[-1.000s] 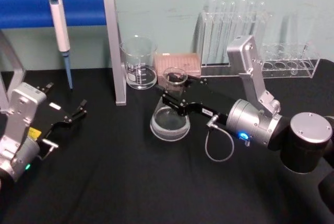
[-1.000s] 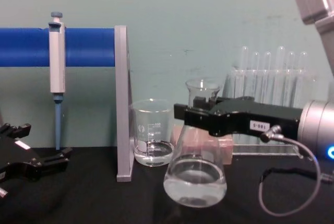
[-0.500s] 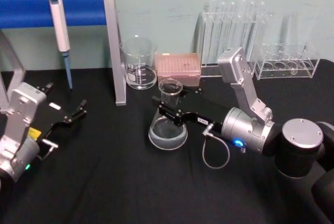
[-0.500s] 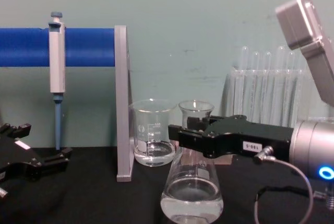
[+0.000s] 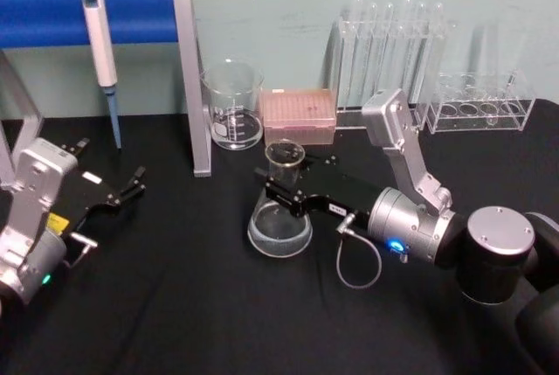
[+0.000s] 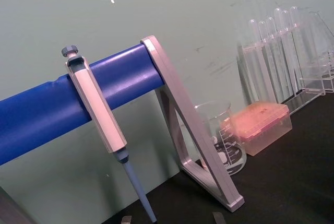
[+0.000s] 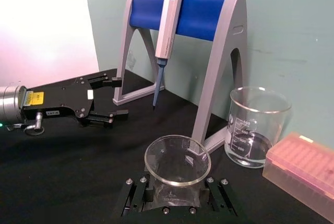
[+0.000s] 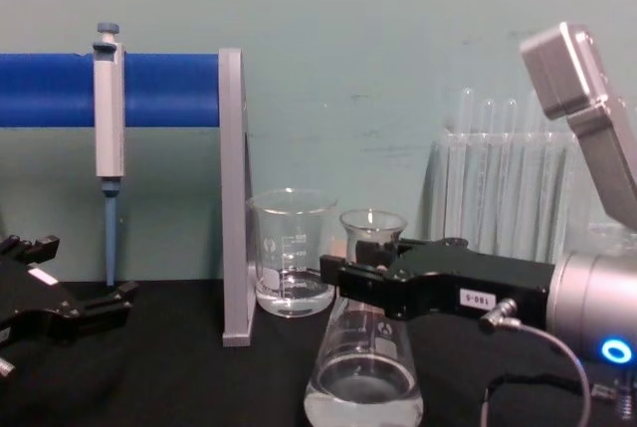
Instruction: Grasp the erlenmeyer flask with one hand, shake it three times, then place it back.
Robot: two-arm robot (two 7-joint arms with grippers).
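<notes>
The right hand grips the erlenmeyer flask by its neck, base still just above the surface, so if the shaking is done, only setting it down and release are left; the left hand rests open near the left edge.

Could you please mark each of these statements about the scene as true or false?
1. The right gripper is shut on the neck of the erlenmeyer flask. True.
2. The flask is empty. False: clear liquid sits in its bottom.
3. The left gripper holds the pipette. False: the pipette hangs on the blue stand; the left gripper is open and low at the left, apart from it.
4. The beaker stands beside the stand's grey leg, behind the flask. True.
5. The flask lies on its side. False: it is upright, mouth up.
</notes>
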